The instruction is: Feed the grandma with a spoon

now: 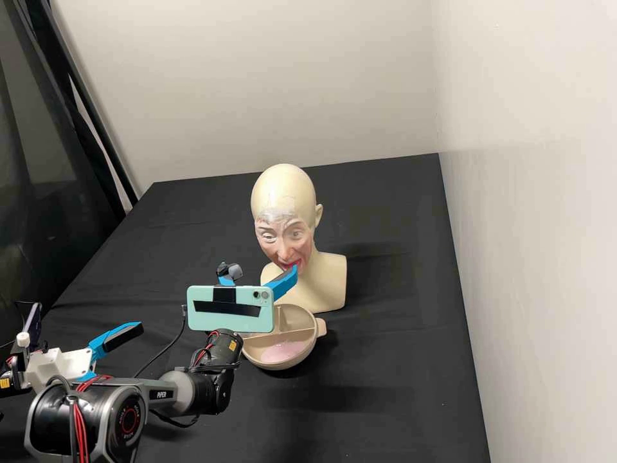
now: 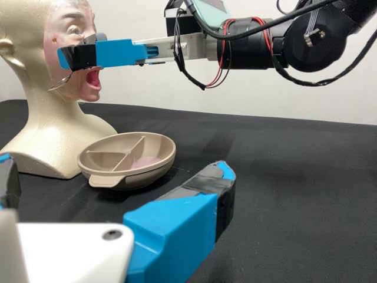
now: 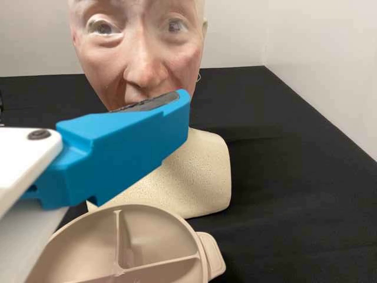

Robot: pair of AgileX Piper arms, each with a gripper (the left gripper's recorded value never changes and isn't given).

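The grandma, a bald mannequin head (image 1: 286,225) on a cream bust, faces me with her mouth open. A beige divided bowl (image 1: 307,319) sits just in front of the bust, with something pale pink in one compartment. My right gripper (image 1: 262,273) is raised above the bowl and looks open. One of its blue fingers (image 3: 129,132) has its tip right at her mouth (image 2: 91,76). I cannot make out a spoon in it. My left gripper (image 1: 83,325) stands open low at the bench's near left, well short of the bowl (image 2: 126,171), with nothing between its fingers.
A teal phone (image 1: 230,308) is strapped on the right arm's wrist, cables trailing along the arm (image 2: 253,41). White walls close the bench at the back and right. Black cloth (image 1: 385,270) lies bare to the right of the bust.
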